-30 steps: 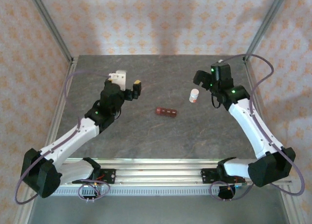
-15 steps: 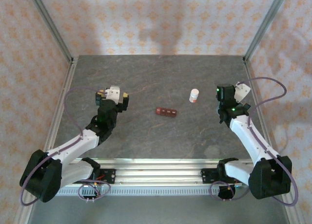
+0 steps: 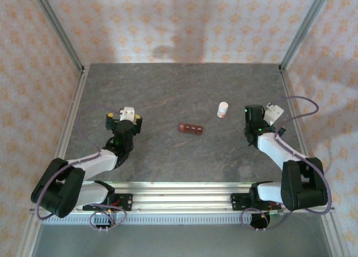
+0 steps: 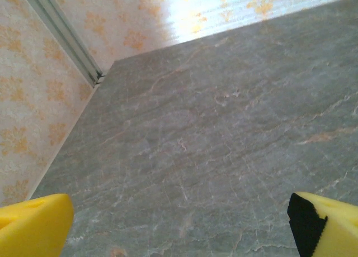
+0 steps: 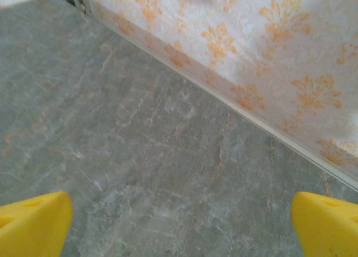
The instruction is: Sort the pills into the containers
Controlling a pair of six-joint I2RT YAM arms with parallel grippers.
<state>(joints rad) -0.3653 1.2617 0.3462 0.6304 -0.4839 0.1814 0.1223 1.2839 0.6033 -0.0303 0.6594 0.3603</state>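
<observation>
No grasp is yet begun: the left gripper [image 3: 123, 119] and right gripper [image 3: 260, 115] are both spread wide and empty. One four-compartment container strip [image 3: 191, 128] lies between them, and one white bottle [image 3: 222, 109] near the right gripper's left. A reach to the bottle is judged next.

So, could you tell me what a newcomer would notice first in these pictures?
Two small things stand out on the grey table: a reddish-brown strip of containers near the middle, and a white bottle to its right, further back. Both arms are folded near their bases, with the left gripper and right gripper open, empty and well apart from both things.
</observation>
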